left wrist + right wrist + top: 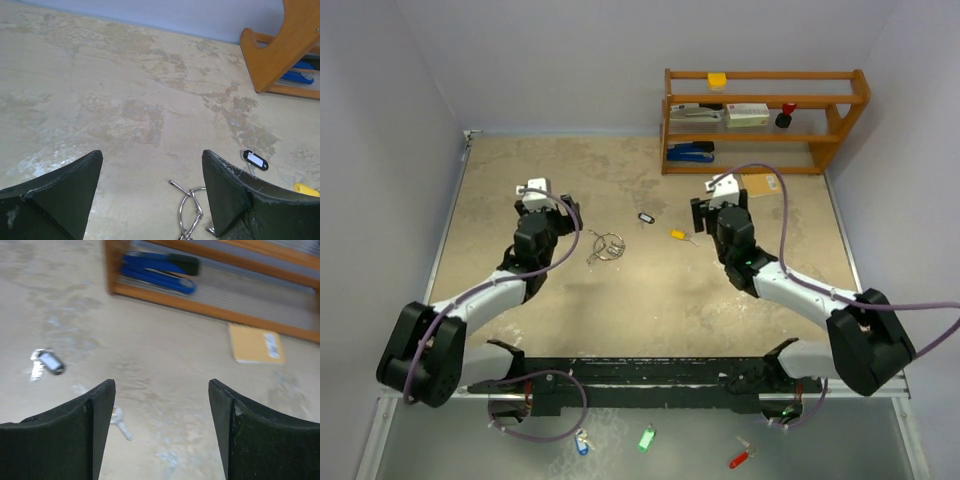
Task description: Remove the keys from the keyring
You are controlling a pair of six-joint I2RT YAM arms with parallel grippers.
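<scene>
The thin silver wire keyring (606, 246) lies on the beige mottled table (570, 300), near its middle. Just behind the ring, to its right, lies the small black-headed metal key (645, 217). A bit further right of the ring lies the small yellow-headed key (678, 235). Far behind the ring, to the right, stands the orange wooden shelf rack (765, 120), with a flat brown envelope (760, 183) just before it.

You have a mottled beige tabletop (650, 300) filling the middle of the overhead frame. Plain pale lavender walls (570, 60) close it in along the top and both sides. In the upper right, a wooden shelf rack (760, 75) stands near the back wall, with a blue stapler (692, 152) on its lowest level. The light is soft and even.
</scene>
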